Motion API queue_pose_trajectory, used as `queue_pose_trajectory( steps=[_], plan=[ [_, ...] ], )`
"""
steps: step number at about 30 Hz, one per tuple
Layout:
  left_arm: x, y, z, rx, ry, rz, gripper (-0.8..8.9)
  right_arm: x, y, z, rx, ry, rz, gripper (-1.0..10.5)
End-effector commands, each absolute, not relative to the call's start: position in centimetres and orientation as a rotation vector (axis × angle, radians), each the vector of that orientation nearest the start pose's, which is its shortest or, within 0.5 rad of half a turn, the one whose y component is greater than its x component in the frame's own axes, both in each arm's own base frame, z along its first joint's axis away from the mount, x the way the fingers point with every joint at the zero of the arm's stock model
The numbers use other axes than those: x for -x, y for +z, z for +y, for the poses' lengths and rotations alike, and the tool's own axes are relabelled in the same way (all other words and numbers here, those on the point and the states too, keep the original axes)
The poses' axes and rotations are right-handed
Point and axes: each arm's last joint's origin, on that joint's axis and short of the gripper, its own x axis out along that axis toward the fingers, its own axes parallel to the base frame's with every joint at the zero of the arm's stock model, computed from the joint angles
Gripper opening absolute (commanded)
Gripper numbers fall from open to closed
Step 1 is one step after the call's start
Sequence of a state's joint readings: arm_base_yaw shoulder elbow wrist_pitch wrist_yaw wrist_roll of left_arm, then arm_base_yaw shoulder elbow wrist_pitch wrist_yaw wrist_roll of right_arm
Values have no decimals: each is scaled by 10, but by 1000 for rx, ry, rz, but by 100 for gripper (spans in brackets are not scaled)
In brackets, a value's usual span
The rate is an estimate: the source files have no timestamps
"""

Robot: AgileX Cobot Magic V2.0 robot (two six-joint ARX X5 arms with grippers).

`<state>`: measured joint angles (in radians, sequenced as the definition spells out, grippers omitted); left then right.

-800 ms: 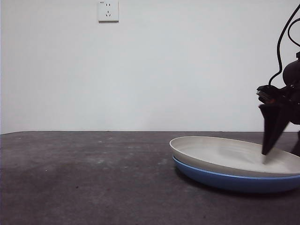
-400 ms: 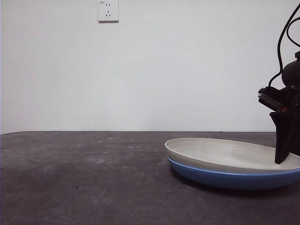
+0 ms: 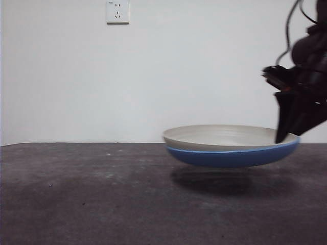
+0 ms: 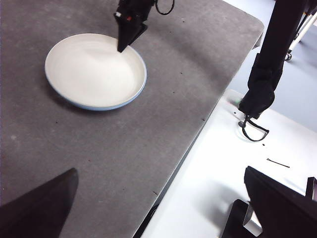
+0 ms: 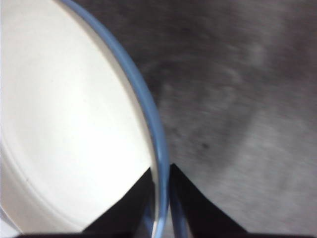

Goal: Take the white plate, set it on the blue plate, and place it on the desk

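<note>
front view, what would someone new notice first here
The stacked pair of plates hangs in the air right of centre: the white plate nested in the blue plate, both clear of the desk with a shadow beneath. The right gripper pinches the stack's rim on the right side, its jaws closed on both plates' edges. The left gripper waits open, far off near the desk's edge.

White wall socket w/ visible pin holes, mounted on a plain white wall, approx 11 o'clock in front view. In left wrist view, a white surface sits beside the tabletop edge, w/ a small black cable loop lying on it at approx 4 o'clock.
</note>
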<state>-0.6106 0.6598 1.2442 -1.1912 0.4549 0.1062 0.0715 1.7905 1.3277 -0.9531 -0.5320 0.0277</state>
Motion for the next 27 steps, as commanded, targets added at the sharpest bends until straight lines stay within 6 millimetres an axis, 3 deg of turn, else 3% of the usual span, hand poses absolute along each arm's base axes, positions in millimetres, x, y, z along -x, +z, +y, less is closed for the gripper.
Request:
queue_pose_trajectory(
  steps=[1,12,27],
  plan=[
    [-42,400,-45,-146,-1071,560,653,-340,218,60,-353,480,1392,6],
    [-42,400,-45,-146,-1072,560,653,-340,215,119,-350,542,1355,6],
    [-42,400,-45,-143,-1070,567,653,-350,165,130,-371,486,1507,6]
  ],
)
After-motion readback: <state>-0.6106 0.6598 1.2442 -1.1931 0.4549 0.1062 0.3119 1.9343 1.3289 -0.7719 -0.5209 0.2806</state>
